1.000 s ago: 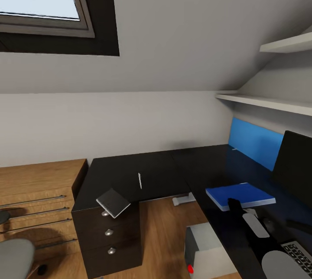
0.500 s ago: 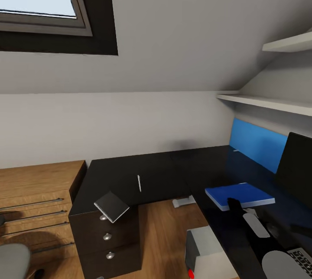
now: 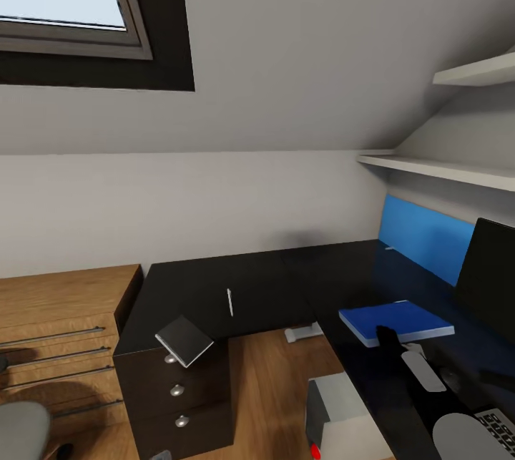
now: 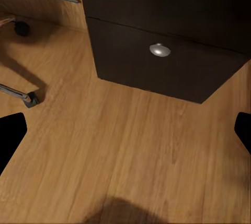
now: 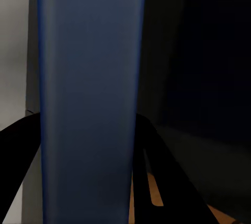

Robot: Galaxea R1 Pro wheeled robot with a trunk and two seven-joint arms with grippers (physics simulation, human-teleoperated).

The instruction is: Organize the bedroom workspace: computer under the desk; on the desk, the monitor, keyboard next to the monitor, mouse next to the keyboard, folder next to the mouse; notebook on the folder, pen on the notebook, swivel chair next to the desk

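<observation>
Sloped white walls and a roof window close this corner of the bedroom, and below them stands a dark L-shaped desk point(image 3: 272, 281). On its right wing lies the blue folder point(image 3: 397, 322), flat, with the right gripper point(image 3: 385, 337) at its near edge. In the right wrist view the folder point(image 5: 89, 104) runs straight out between the two dark fingers point(image 5: 157, 156), which stand apart on both sides of it; whether they really press on it I cannot tell. The monitor point(image 3: 490, 281) stands beyond the folder on the same wing, a corner of the keyboard point(image 3: 497, 421) shows beside the right arm, and the computer point(image 3: 336, 410) sits on the floor under the desk edge. Far from these jaws, on the other wing, lie the pen point(image 3: 229, 300) and the notebook point(image 3: 184, 340), which hangs a little over the front edge above the drawers point(image 3: 177, 390). The left gripper point(image 4: 125, 130) looks down at the wooden floor point(image 4: 130, 151) with its jaws wide apart and nothing between them. I think the step is settling the folder; it is good to lay it flat, let go gently, and draw the fingers straight back so it does not slide.
</observation>
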